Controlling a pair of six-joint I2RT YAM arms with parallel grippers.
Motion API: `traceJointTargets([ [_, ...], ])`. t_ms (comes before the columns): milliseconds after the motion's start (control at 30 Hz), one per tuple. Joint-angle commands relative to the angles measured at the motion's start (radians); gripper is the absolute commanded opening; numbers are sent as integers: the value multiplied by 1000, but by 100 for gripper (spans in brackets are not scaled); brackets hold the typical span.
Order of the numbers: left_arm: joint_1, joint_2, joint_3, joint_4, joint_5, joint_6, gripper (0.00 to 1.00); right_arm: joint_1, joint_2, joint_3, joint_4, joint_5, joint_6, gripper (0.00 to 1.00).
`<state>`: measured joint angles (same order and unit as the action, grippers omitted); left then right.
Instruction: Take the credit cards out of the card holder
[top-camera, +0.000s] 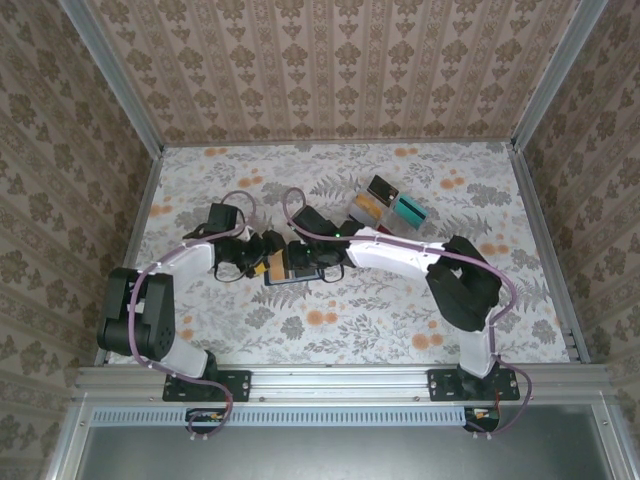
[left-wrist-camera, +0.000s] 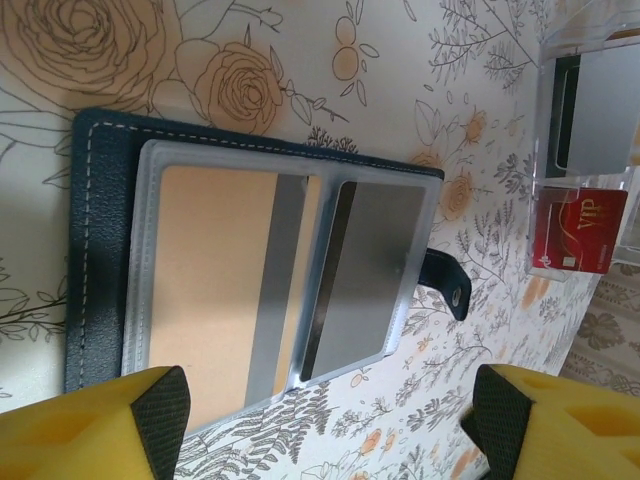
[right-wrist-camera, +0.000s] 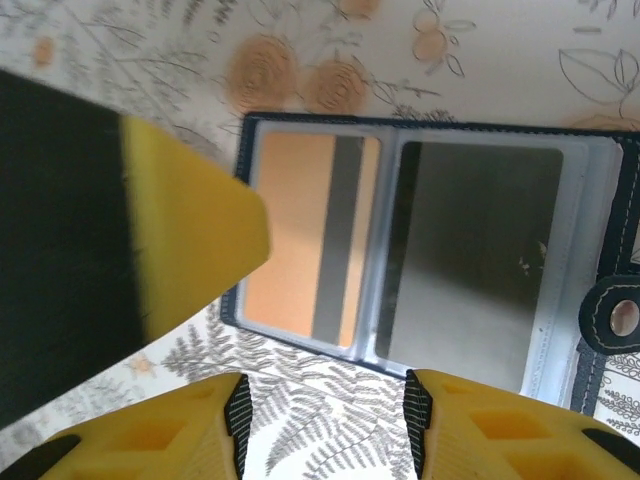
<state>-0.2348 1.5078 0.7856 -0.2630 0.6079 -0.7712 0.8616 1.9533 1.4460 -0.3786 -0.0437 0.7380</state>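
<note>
The card holder lies open and flat on the floral table, navy outside and grey-blue inside, with its closing tab sticking out. A tan-orange credit card with a grey stripe sits in one slot. The slot beside it shows a grey glare, so I cannot tell what it holds. My left gripper hangs open just off the holder's edge, holding nothing. My right gripper is open over bare table at the holder's near edge, below the card. From above, both grippers meet at the holder.
A clear plastic compartment tray stands just beyond the holder, with a red VIP card in it; in the top view the tray is behind the right arm. The left gripper's yellow finger crowds the right wrist view. Walls enclose the table.
</note>
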Motion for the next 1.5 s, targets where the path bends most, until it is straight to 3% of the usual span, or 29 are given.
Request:
traceJointTargets([
  [0, -1, -12, -7, -26, -18, 23, 78, -21, 43, 40, -74, 44, 59, 47],
  [333, -30, 40, 30, -30, -18, 23, 73, -77, 122, 75, -98, 61, 80, 42],
  [467, -47, 52, 45, -14, -15, 20, 67, -94, 121, 52, -89, 51, 68, 33],
  [667, -63, 79, 64, -6, 1, 18, 49, -101, 135, 46, -83, 30, 55, 25],
  [800, -66, 83, 70, -2, 10, 16, 42, -103, 140, 41, -94, 43, 51, 25],
  [1467, -123, 212, 100, 23, 42, 13, 26, -105, 150, 47, -129, 82, 28, 27],
])
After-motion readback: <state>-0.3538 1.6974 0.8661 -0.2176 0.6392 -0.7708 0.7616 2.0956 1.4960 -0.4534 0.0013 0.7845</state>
